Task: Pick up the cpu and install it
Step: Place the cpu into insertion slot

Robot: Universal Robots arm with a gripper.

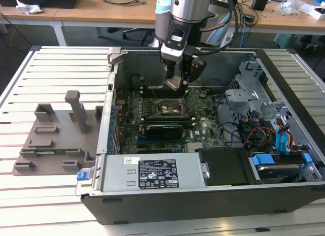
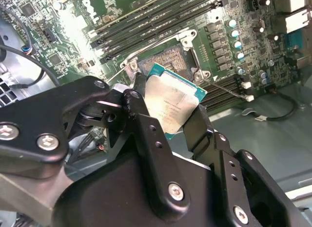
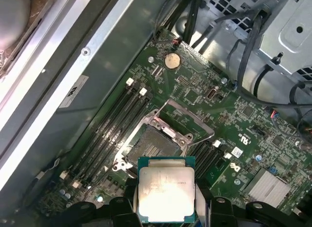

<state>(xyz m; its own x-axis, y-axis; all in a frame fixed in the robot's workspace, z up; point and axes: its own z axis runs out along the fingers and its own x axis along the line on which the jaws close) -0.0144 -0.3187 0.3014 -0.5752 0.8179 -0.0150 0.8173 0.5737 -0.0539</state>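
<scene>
Currently arm (image 1: 190, 10) reaches down into the open case (image 1: 203, 198), gripper (image 1: 180, 76) clamped on the cpu (image 2: 171, 104) by two edges, held above the empty socket (image 3: 153, 144) on the motherboard (image 3: 195, 95), not touching.

Surface (image 1: 40, 195): pale, slatted, is carrying two things.
Computer case (image 1: 203, 205): is sitting open toward the exterior view's right.
Grey fixture (image 1: 56, 144): is lying just beside it.

the cpu (image 3: 166, 194) has a dull silvery metal top; fingers (image 2: 146, 134) are matt black.
</scene>
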